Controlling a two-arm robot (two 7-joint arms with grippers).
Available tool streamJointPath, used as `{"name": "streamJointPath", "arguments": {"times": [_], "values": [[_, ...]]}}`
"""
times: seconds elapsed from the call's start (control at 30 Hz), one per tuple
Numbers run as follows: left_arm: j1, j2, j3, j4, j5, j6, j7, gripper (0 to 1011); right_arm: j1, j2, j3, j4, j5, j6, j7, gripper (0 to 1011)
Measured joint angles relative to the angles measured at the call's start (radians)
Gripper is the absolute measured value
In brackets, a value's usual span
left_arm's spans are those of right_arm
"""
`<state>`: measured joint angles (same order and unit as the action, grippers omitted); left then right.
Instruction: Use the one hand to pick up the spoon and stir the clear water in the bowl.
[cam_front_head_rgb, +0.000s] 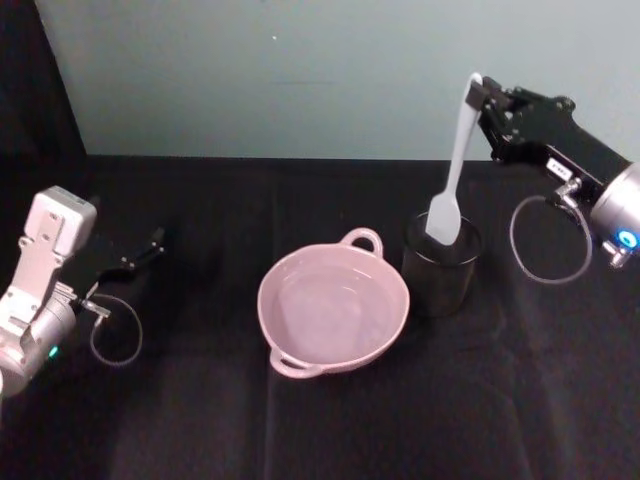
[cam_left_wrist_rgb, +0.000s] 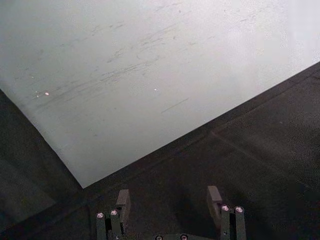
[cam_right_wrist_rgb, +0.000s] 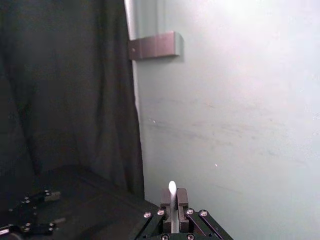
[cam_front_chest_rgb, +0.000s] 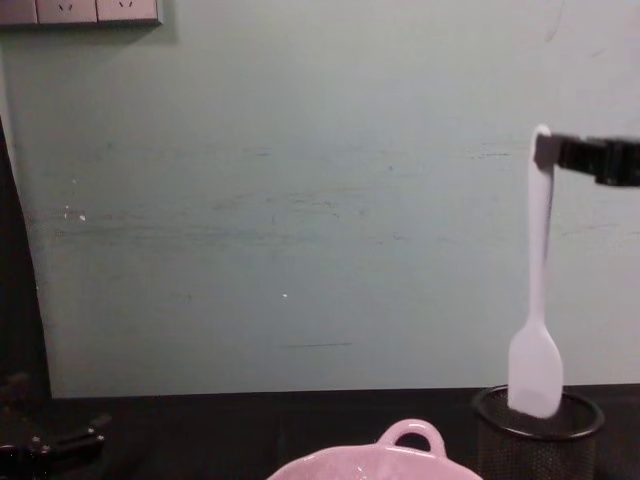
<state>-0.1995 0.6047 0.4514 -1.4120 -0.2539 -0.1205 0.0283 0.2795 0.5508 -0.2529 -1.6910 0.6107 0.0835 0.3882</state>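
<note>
the right gripper (cam_front_head_rgb: 484, 95) sits in the upper right of the head view. it has a small white label on its black body, but the words are too small to read. a blue light glows on its silver wrist, and a grey cable (cam_front_head_rgb: 545, 245) loops below it. its fingers are pinched tight on the top end of the spoon (cam_front_head_rgb: 448, 190). in the right wrist view the white tip of the spoon (cam_right_wrist_rgb: 172, 189) pokes up between the two closed fingers.

the spoon hangs almost straight down. in the chest view its wide flat end (cam_front_chest_rgb: 535, 372) is at the rim of the black mesh cup (cam_front_chest_rgb: 540, 438), on the right side of the frame. i cannot tell if it touches the cup.

the pink bowl (cam_front_head_rgb: 300, 345) sits in the middle of the head view, just left of the cup. it has clear water in it and a loop handle at the back and at the front. there is open black table (cam_front_head_rgb: 200, 430) all around the bowl.

the left gripper (cam_front_head_rgb: 150, 245) is at the far left of the head view, well apart from the bowl. in the left wrist view its fingers (cam_left_wrist_rgb: 123, 202) stand wide apart with nothing between them.

three pinkish wall plates are in the upper left of the chest view.
</note>
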Motion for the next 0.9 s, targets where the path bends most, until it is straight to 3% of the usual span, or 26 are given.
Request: {"name": "streamJointPath", "arguments": {"times": [0.2, 0.6, 0.9], "values": [[0.0, 0.0, 0.0, 0.0, 0.0, 0.0, 0.0, 1011, 0.003, -0.029, 0.008, 0.073, 0.025, -0.013, 0.0, 85], [0.0, 0.0, 0.0, 0.0, 0.0, 0.0, 0.0, 1011, -0.007, -0.081, 0.026, 0.202, 0.145, -0.012, 0.022, 85], [0.0, 0.0, 0.0, 0.0, 0.0, 0.0, 0.0, 1011, 0.013, -0.091, 0.006, 0.269, 0.183, -0.006, 0.036, 84]]}}
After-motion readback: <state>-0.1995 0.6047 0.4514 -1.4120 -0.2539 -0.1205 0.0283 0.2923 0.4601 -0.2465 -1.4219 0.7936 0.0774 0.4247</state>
